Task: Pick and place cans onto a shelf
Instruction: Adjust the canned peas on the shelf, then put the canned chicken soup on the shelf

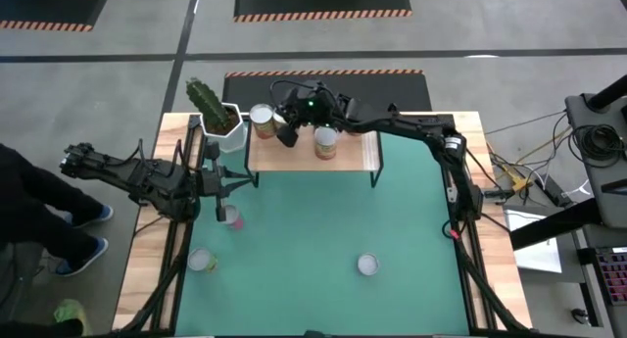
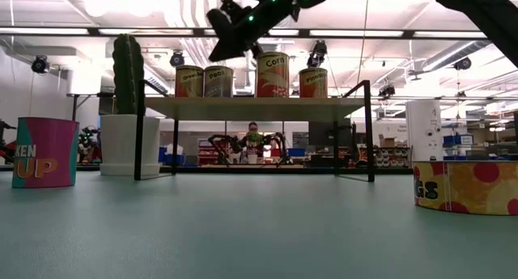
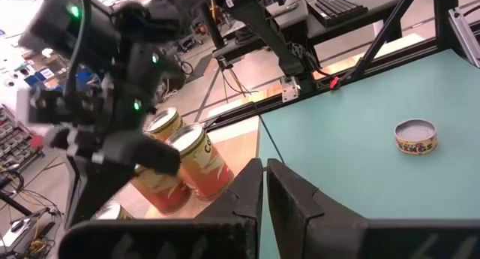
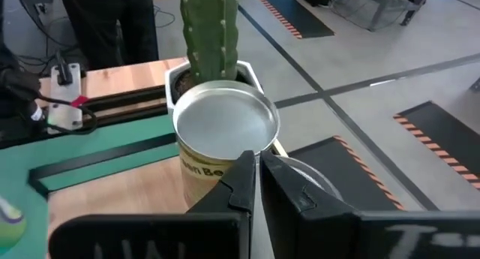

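The light-wood shelf [image 1: 353, 154] stands at the table's far side. Several cans stand on it; in the low view they show in a row [image 2: 273, 74], among them an orange Corn can [image 1: 325, 142] and a silver-topped can [image 1: 262, 118]. My right gripper [image 1: 288, 134] hangs shut just above the shelf's left part, clear of the can tops [image 2: 222, 28]; in its wrist view [image 4: 255, 176] a pale can [image 4: 225, 124] lies below it. My left gripper [image 1: 243, 181] is shut and empty, raised near the shelf's left legs. Three cans rest on the green mat: a pink one [image 1: 230, 217], one near the left [image 1: 203, 262] and one near the front [image 1: 367, 265].
A white pot with a green cactus [image 1: 217, 113] stands beside the shelf's left end, close to my right gripper. Thin black shelf legs [image 2: 370, 129] reach down to the mat. A person's legs [image 1: 39, 211] show beyond the table's left edge.
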`<state>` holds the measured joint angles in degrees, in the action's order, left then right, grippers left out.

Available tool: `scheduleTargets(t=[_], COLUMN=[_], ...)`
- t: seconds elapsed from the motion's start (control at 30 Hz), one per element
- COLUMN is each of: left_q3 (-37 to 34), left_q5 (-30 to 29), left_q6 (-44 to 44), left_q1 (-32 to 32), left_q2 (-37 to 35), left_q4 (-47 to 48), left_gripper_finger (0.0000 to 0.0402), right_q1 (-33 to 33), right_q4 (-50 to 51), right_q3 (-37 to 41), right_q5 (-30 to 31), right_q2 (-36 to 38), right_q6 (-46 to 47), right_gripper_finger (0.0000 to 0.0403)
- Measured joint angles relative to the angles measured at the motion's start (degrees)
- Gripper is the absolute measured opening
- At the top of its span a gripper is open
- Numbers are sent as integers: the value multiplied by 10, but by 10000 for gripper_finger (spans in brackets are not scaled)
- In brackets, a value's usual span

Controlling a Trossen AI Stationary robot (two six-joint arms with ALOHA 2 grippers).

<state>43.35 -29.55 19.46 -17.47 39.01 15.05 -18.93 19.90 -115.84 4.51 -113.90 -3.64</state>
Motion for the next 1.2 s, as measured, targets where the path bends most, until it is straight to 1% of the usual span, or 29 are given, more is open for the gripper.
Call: scheduleTargets(t=[0.17, 0.3, 0.37, 0.53, 0.67, 0.83, 1.2], left_q3=[0, 0, 0, 0, 0, 0, 0], left_q5=[0, 0, 0, 0, 0, 0, 0], left_q6=[0, 0, 0, 0, 0, 0, 6], left_q1=[0, 0, 0, 0, 0, 0, 0], left_q2=[0, 0, 1, 2, 1, 1, 1], left_q4=[0, 0, 0, 0, 0, 0, 0], left_gripper_finger=[3, 3, 3, 3, 3, 3, 3], right_q1=[11, 16, 14, 14, 13, 13, 24], right_q4=[64, 144, 161, 167, 168, 166, 163], right_q3=[-8, -10, -11, -10, -10, -10, -9], right_q5=[0, 0, 9, 73, 78, 101, 102], right_q2=[28, 52, 55, 40, 26, 22, 29], right_q6=[-3, -3, -2, -15, -18, -28, -29], right_gripper_finger=[12, 12, 12, 12, 12, 12, 12])
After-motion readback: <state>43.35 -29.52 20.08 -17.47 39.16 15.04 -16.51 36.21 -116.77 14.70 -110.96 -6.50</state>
